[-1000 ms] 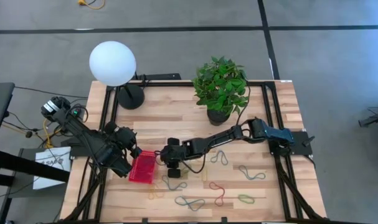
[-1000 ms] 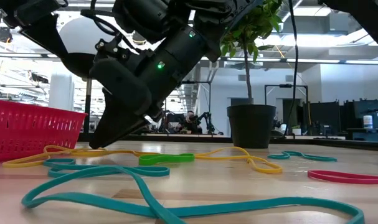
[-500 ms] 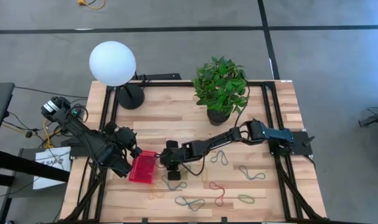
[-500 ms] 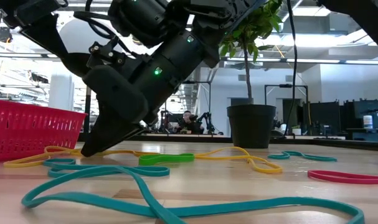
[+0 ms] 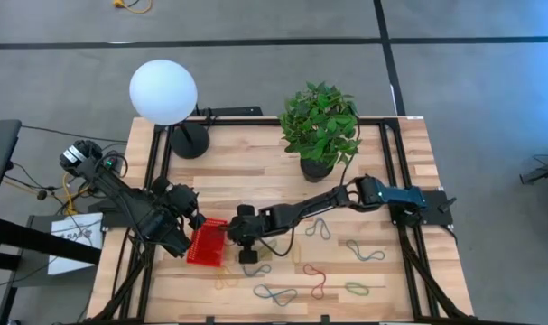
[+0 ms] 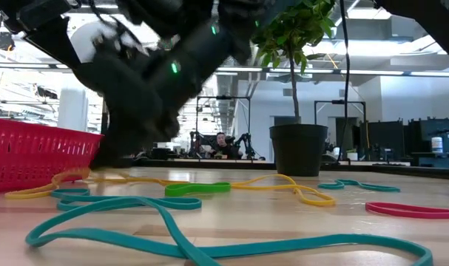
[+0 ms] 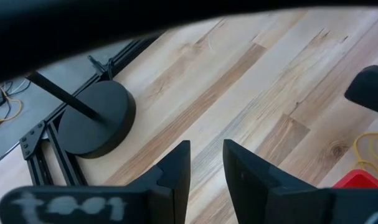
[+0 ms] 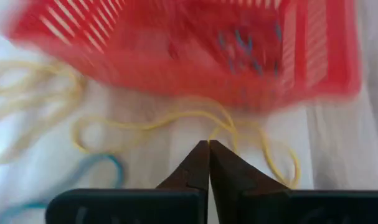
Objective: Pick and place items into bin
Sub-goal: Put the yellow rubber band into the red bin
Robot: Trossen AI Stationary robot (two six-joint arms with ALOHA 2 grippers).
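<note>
The right arm reaches across the table from its base at three o'clock, stretched low toward nine o'clock, its right gripper (image 5: 241,242) down at the boards just beside the bin (image 5: 207,242). In the right wrist view the two fingers (image 8: 201,163) are pressed together with no gap, and a thin yellow band (image 8: 176,121) runs right at their tips — whether it is pinched between them cannot be told. In the low view this gripper (image 6: 109,159) is a dark blur standing over the yellow band (image 6: 69,178) beside the bin (image 6: 39,151).

The left arm comes in from nine o'clock, its left gripper (image 5: 190,221) raised at the bin's ten o'clock corner. The left wrist view shows its fingers (image 7: 176,168) a little apart, holding nothing, with bare table (image 7: 251,87) and the lamp base (image 7: 95,118) beyond them.

The bin is a red mesh basket left of the table's centre; through its blurred wall in the right wrist view a few blue bands (image 8: 248,50) show inside.

More loops lie loose on the boards toward five o'clock — a teal band (image 6: 194,240), a green one (image 6: 197,189) and a red one (image 6: 413,210) in the low view. A potted plant (image 5: 320,126) stands at twelve o'clock, a white globe lamp (image 5: 163,90) at eleven.
</note>
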